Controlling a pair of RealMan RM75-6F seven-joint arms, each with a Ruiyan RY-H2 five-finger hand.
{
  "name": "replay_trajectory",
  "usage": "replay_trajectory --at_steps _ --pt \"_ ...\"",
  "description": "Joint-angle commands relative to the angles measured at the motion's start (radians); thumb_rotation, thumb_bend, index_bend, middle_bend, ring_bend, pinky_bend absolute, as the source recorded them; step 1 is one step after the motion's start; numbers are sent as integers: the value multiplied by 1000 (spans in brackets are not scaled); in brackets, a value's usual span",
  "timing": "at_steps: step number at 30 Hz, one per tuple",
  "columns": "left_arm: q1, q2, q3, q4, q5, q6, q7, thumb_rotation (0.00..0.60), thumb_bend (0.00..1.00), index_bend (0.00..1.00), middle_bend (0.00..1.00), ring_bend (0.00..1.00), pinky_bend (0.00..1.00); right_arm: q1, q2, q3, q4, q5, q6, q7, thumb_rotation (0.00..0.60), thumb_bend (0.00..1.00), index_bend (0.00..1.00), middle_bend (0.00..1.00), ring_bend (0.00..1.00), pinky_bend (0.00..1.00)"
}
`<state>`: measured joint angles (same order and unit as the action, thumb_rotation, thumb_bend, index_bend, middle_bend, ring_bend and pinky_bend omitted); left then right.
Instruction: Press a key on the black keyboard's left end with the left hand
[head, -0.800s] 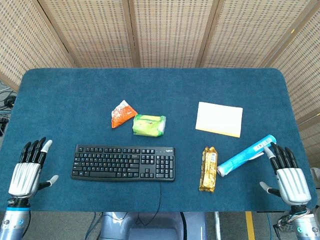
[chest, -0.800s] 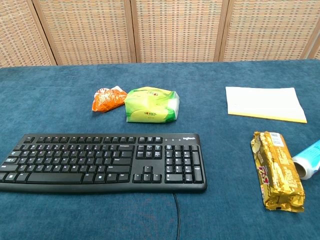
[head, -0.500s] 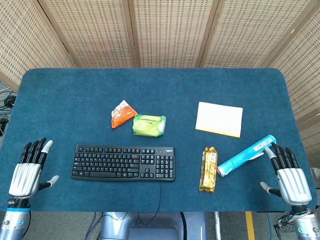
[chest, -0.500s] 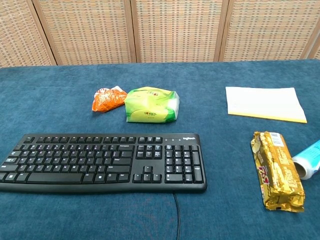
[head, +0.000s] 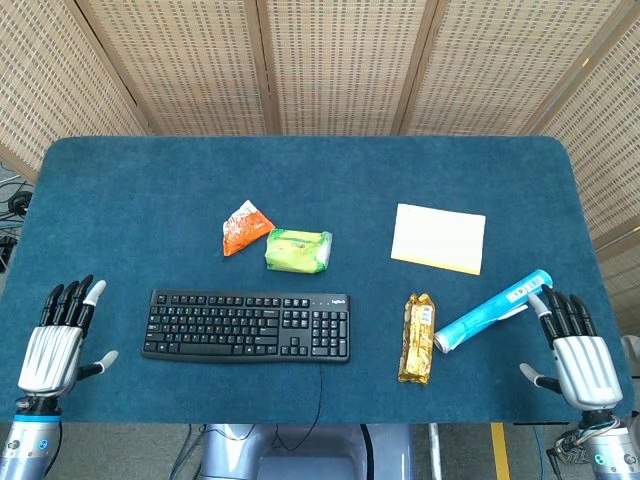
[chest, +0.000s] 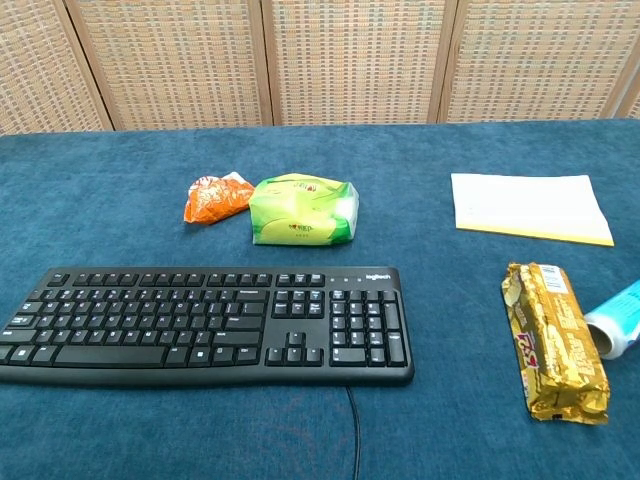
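Held above the table's near left corner, my left hand (head: 52, 340) hovers with its fingers apart and nothing in it. The black keyboard (head: 247, 326) sits at about three o'clock from it, near but not touching, a strip of blue table (head: 330, 180) between us. Its long side runs left to right, so the left end is the end facing my left hand, and I judge that a short reach toward three o'clock would put my fingers over those keys. My right hand (head: 578, 352) is well apart at the far right, also spread and empty, its fingertips just beside a blue tube (head: 492, 310). The chest view shows neither hand. In the head view my wrists are cut off by the lower edge, and the key labels are too small to read.
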<state>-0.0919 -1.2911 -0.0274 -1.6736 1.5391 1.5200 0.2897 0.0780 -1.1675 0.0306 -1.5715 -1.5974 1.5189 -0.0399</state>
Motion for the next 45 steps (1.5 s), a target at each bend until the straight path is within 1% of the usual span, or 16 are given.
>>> replay_trajectory --at_steps 1,10,14,15,16,19,21,22,24,26,29,32,35,39,41,45 --pt "1 0 1 -2 2 2 2 600 113 0 0 0 0 -1 0 -1 1 -1 1 2 600 0 0 0 0 0" --pt "3 -3 1 -5 3 5 8 600 136 0 0 0 0 -1 0 -2 3 -1 -1 5 600 0 0 0 0 0" --pt "4 -8 -5 -5 -1 12 17 600 178 0 1 0 0 0 -1 -2 5 0 -3 4 600 0 0 0 0 0" --pt "5 -10 -8 -6 -3 15 20 600 204 0 23 8 0 0 -1 -2 5 1 -3 4 600 0 0 0 0 0" --pt "6 -15 -13 -8 -7 21 26 600 226 0 52 24 1 0 -1 -2 5 1 -3 4 600 0 0 0 0 0" --pt "6 -32 -25 -9 -9 35 35 600 317 0 263 170 65 -1 -2 0 5 4 -2 5 600 0 0 0 0 0" --pt "4 -51 -37 -2 -1 53 42 600 399 0 430 302 147 0 -3 2 6 6 -2 6 600 0 0 0 0 0" --pt "3 -60 -42 1 2 61 43 600 425 0 471 336 167 0 -3 2 7 7 -2 5 600 0 0 0 0 0" --pt "-2 -70 -47 4 7 63 49 600 515 0 554 413 216 2 -4 2 8 9 -7 3 600 0 0 0 0 0" --pt "-7 -67 -47 -7 3 51 56 600 582 0 591 454 249 3 -6 1 8 8 -10 0 600 0 0 0 0 0" --pt "-16 -54 -46 -40 -9 24 74 600 639 0 609 471 268 4 -8 -1 9 7 -13 -3 600 0 0 0 0 0" --pt "-26 -24 -34 -106 -41 -29 84 600 653 0 614 475 277 4 -8 0 8 9 -14 -3 600 0 0 0 0 0" --pt "-49 46 -17 -225 -107 -134 68 600 668 0 618 477 288 5 -9 1 7 9 -14 -3 600 0 0 0 0 0" --pt "-100 152 -17 -344 -208 -266 73 600 686 0 623 480 295 5 -8 0 6 7 -14 -3 600 0 0 0 0 0" --pt "-118 180 -25 -368 -248 -295 99 600 688 0 624 480 295 6 -7 0 6 7 -13 -1 600 0 0 0 0 0" --pt "-160 225 -34 -417 -361 -361 157 600 688 0 624 480 295 6 -6 1 6 8 -13 4 600 0 0 0 0 0"
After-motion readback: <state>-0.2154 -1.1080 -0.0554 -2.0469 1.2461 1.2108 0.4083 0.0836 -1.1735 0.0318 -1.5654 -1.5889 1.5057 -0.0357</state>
